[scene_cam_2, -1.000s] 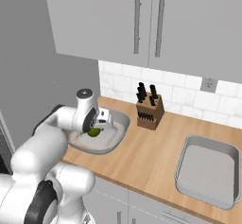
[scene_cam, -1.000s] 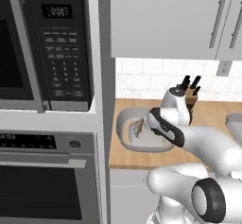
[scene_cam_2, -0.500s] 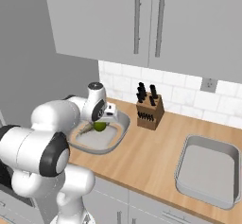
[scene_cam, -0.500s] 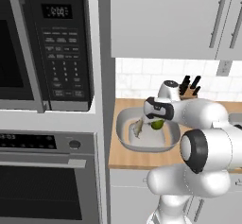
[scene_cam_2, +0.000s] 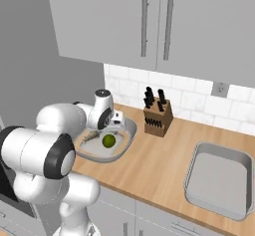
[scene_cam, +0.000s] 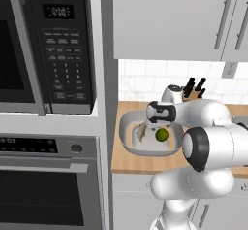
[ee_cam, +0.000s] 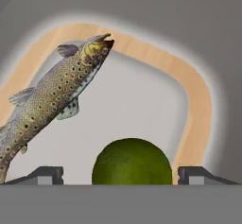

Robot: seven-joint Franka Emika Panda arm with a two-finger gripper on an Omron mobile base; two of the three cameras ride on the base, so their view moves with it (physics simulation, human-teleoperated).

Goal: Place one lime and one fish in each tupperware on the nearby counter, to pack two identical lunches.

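Lifting straight up should clear the lime [ee_cam: 132, 161], which sits low-centre in the tupperware [scene_cam: 127, 127] beside the fish [ee_cam: 56, 102], between jaws spread wide and gripping nothing.

One lime [ee_cam: 132, 161] and one fish [ee_cam: 52, 95] lie in one tub [scene_cam_2: 127, 130] on the bench [scene_cam_2: 159, 165]. There is one knife block [scene_cam_2: 158, 116] with about four dark handles sticking up, one grey tray [scene_cam_2: 217, 180], one wall outlet [scene_cam_2: 218, 88], one microwave [scene_cam: 46, 47], one oven [scene_cam: 48, 183], and two upper cabinet doors with two bar handles.
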